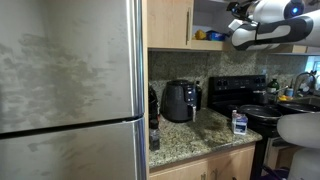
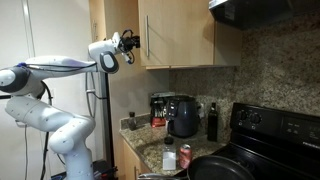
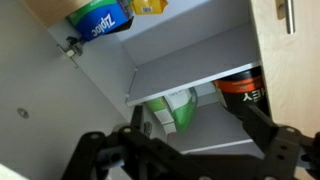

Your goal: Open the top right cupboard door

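The top right cupboard door (image 2: 182, 35), light wood with a silver handle on its left edge, looks open.

The shelf edge hides part of the green box (image 3: 180, 105), and the top edge cuts off the blue box (image 3: 100, 18).

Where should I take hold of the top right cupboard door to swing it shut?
Grip the slim vertical bar handle on the left edge of the top right cupboard door. Come in from the front, one of the fingers each side of the bar: the panel is flat, with nothing else to hold. The open gripper hangs left of it.
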Controlling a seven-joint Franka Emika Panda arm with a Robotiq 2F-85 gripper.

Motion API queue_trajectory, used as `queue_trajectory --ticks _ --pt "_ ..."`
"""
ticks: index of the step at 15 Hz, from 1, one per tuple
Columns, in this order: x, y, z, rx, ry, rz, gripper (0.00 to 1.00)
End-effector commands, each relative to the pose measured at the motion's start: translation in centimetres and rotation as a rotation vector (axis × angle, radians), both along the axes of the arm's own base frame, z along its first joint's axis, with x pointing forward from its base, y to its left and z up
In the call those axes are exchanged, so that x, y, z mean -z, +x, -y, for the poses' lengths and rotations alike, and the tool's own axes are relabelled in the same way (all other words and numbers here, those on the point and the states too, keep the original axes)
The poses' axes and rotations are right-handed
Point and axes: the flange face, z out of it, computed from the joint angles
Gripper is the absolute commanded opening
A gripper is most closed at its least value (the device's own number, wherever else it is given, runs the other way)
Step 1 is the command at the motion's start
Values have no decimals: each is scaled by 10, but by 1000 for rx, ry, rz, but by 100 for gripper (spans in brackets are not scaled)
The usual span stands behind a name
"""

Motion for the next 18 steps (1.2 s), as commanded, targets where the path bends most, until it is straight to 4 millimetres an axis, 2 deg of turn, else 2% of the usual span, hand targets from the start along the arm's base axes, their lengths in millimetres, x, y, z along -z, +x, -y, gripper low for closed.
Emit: queue_trajectory --ticks 1,6,10,15,18 --pt "1 -22 28 137 7 53 100" --pt "23 -40 88 316 98 63 100" --pt "30 -55 131 450 161 97 100" --pt "28 -74 167 580 215 144 100" --pt "30 -77 183 634 243 157 100"
